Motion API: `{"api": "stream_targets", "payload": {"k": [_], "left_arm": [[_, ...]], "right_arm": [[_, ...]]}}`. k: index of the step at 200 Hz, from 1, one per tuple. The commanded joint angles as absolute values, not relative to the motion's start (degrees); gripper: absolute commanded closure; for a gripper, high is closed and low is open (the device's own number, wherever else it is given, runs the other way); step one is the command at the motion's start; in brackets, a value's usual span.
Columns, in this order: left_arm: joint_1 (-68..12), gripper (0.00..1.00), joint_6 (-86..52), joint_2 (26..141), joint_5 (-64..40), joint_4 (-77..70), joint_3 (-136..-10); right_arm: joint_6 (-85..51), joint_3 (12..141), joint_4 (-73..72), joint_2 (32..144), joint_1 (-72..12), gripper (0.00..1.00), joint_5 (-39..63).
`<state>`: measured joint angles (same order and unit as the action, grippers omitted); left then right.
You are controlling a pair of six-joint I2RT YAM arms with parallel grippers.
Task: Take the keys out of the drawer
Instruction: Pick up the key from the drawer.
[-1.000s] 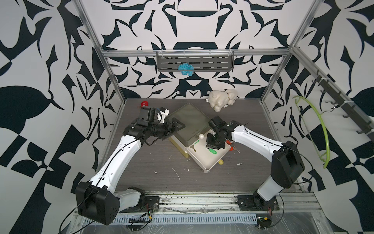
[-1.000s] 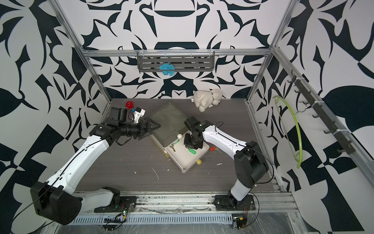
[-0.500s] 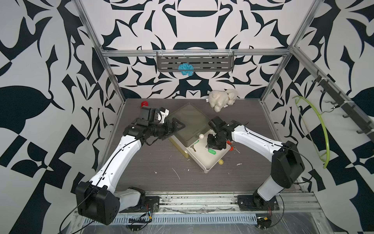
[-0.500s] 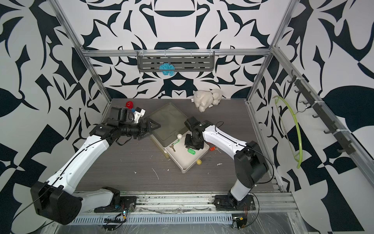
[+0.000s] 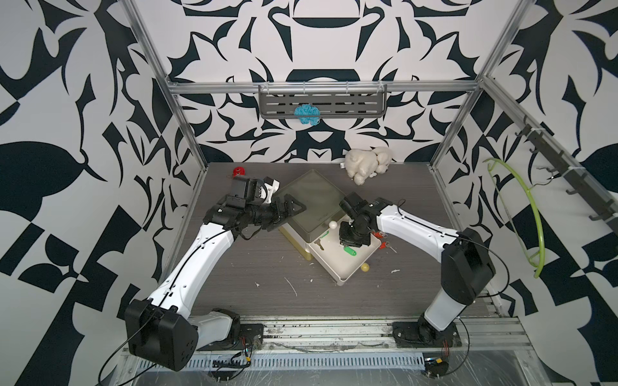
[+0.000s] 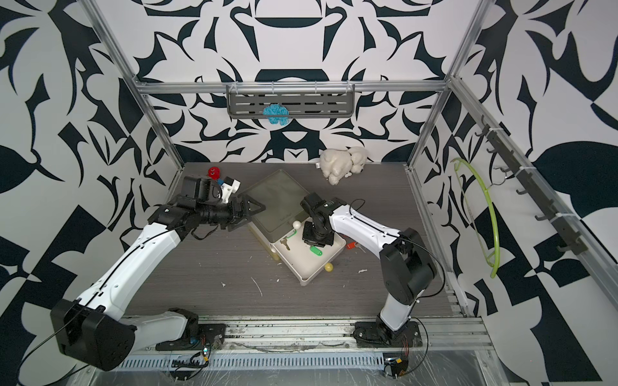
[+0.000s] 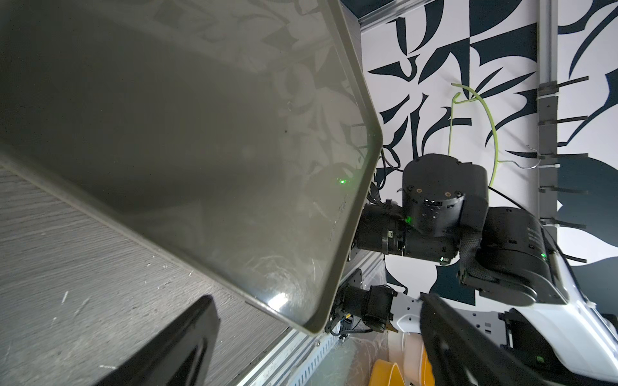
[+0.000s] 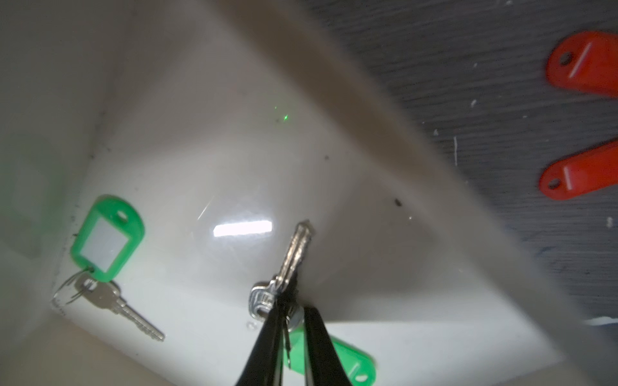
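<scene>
— What is the right claw doing?
— The right claw [image 8: 297, 305] is down in the drawer [image 8: 217, 160]. Its jaws are nearly together and pinch the keys [image 8: 296, 254] at the ring end. A silver blade sticks out past the tips, and the set's green tag [image 8: 337, 364] lies just behind them. Whether the keys are clear of the drawer floor I cannot tell.
— Is anything else in there?
— A second set [image 8: 107, 254], a green tag and one key on a ring, lies in a corner of the drawer, well apart from the claw. Beyond the drawer wall, two red tags [image 8: 582, 170] lie on the desk [image 8: 501, 100].
— And the drawer itself?
— In both top views it stands pulled out of a grey box [image 5: 311, 200]. A yellow ball [image 5: 365, 267] sits on the desk just beside its front.
— And the left claw?
— The left claw [image 7: 316, 295] is spread wide and holds nothing. Its fingers stand on either side of a corner of the box top. Whether they touch it I cannot tell.
</scene>
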<state>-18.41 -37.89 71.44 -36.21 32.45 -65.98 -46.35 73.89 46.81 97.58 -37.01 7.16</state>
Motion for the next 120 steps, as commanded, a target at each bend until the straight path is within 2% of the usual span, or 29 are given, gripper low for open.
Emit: {"api": "stream_targets", "payload": {"k": [1, 29, 120], "left_arm": [[-18.6, 0.01, -37.3, 71.8, -36.6, 33.0, -64.9], [-18.6, 0.01, -37.3, 72.0, -36.6, 32.9, -64.9], [-18.6, 0.01, -38.4, 70.7, -37.4, 32.0, -65.5]], "right_arm": [[-45.0, 75.4, 46.5, 97.3, -38.1, 0.88, 6.6], [-45.5, 75.2, 45.9, 95.9, -38.1, 1.0, 5.3], [-49.0, 76.2, 50.6, 79.6, -36.1, 1.0, -0.6]]}}
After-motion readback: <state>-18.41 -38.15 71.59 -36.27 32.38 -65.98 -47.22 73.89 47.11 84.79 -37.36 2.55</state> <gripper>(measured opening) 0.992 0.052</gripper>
